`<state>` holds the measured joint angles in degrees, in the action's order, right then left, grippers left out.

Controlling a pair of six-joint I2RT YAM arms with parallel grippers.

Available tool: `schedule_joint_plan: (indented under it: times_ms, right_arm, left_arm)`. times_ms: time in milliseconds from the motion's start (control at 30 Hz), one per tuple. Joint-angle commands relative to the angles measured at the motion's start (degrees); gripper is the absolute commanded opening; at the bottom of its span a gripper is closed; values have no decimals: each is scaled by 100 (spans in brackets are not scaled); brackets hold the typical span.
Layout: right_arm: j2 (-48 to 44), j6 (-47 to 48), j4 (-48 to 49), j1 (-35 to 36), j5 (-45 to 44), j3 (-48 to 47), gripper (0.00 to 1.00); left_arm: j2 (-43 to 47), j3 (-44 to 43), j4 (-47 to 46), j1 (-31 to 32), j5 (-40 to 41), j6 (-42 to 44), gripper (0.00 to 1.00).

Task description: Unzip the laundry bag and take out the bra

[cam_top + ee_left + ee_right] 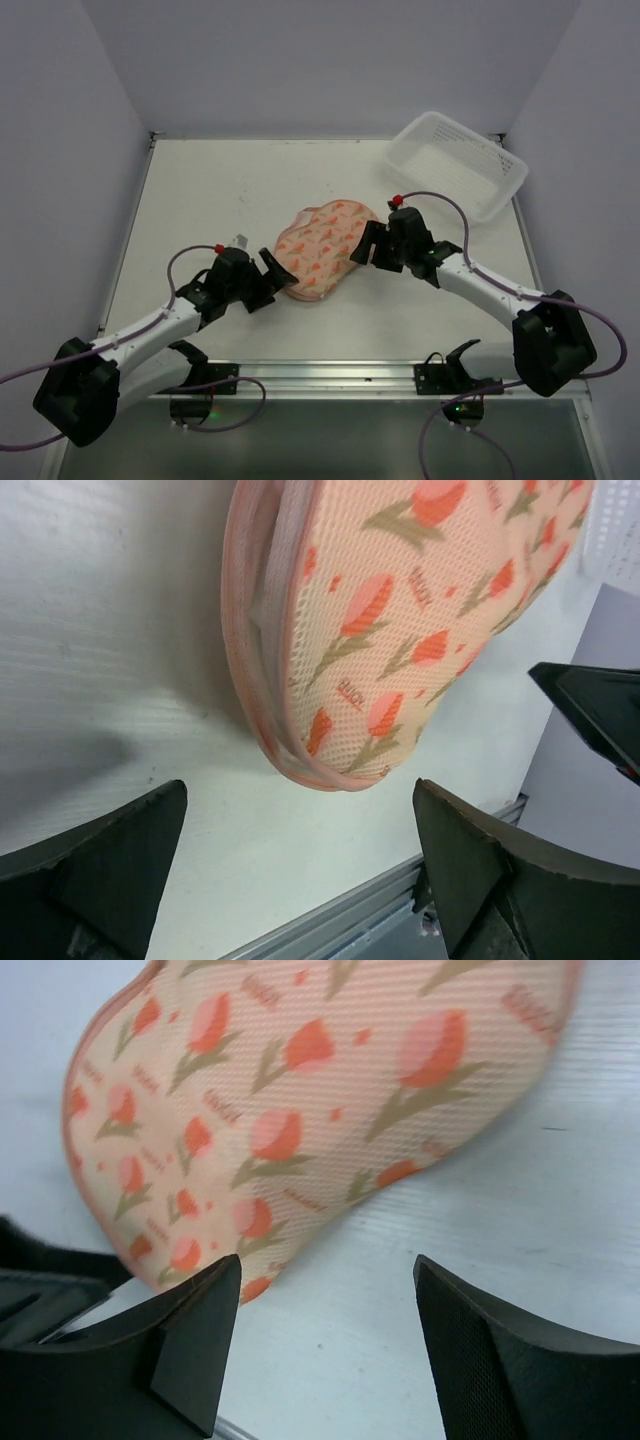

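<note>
The laundry bag (322, 245), peach-pink with an orange tulip print and a pink zipper rim, lies flat in the middle of the table. My left gripper (278, 280) stands open just off the bag's near-left end, apart from it. In the left wrist view the bag (400, 610) lies beyond the open gripper (300, 810), with only bare table between the fingers. My right gripper (358, 248) is open beside the bag's right side. In the right wrist view the bag (300, 1090) lies just ahead of that gripper (325, 1270). A pale strip shows along the rim. The bra is hidden.
A white slotted plastic basket (460, 165) sits at the back right, tilted against the table's corner. The metal rail (330, 372) runs along the near table edge, close behind the left gripper. Grey walls close in the left, back and right sides.
</note>
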<state>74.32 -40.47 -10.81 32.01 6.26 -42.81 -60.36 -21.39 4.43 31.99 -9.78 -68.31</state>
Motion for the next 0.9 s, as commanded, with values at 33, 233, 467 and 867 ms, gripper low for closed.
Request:
schedule_joint_plan:
  times_ms: [33,233,467,867]
  right_arm:
    - [598,-128,-325,-318,-442,-489,72]
    - [2196,802,-141,-450,120,-1947,72]
    - [3490,2156,-429,-328,1534,-3487,69]
    - [2273,1736,-764,51,746,-3112,74]
  left_arm:
    - [770,-699,1261,-17,1213,871,98]
    - [658,-1639,1869,-386,1629,2206,98]
    - [-71,-2326,2053,-1098,1004,3428,97]
    - [-915,-2423,1580,-1239,715,3246,91]
